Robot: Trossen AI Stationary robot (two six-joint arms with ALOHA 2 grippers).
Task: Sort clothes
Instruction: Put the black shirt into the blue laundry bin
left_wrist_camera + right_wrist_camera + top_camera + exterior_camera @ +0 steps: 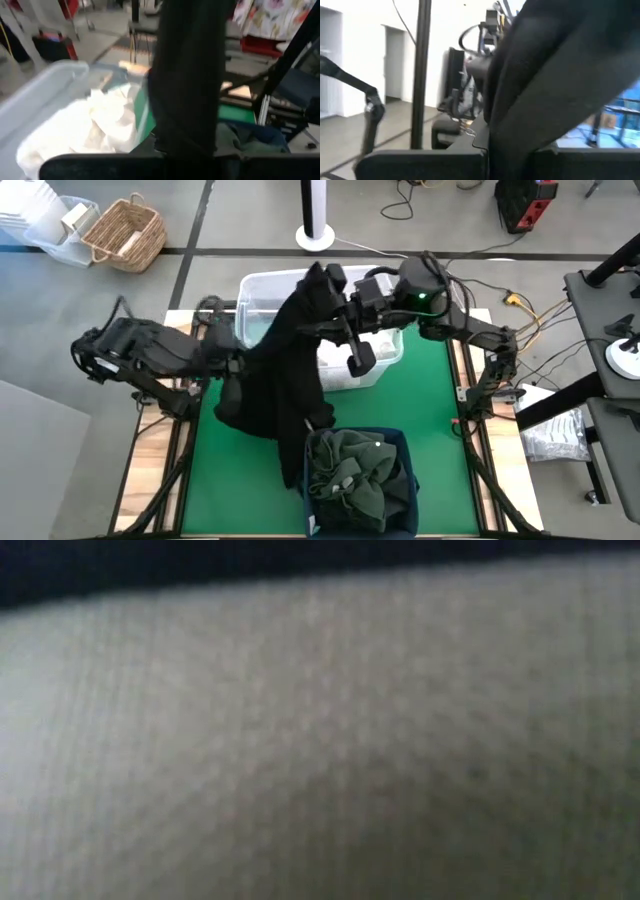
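Left gripper [238, 364], fingers clenched on the black garment [285, 375], sits left of the clear tub [258, 290]. That garment hangs from the right gripper [322, 280], clenched above the tub, and drapes toward the navy bin [400, 448] holding green clothes [355, 475].

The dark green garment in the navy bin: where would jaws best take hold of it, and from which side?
Grip the raised crumpled fold at the top of the dark green garment, coming straight down from above. It sits bunched inside the navy bin, whose walls block any sideways approach, and the hanging black garment covers the bin's left edge.
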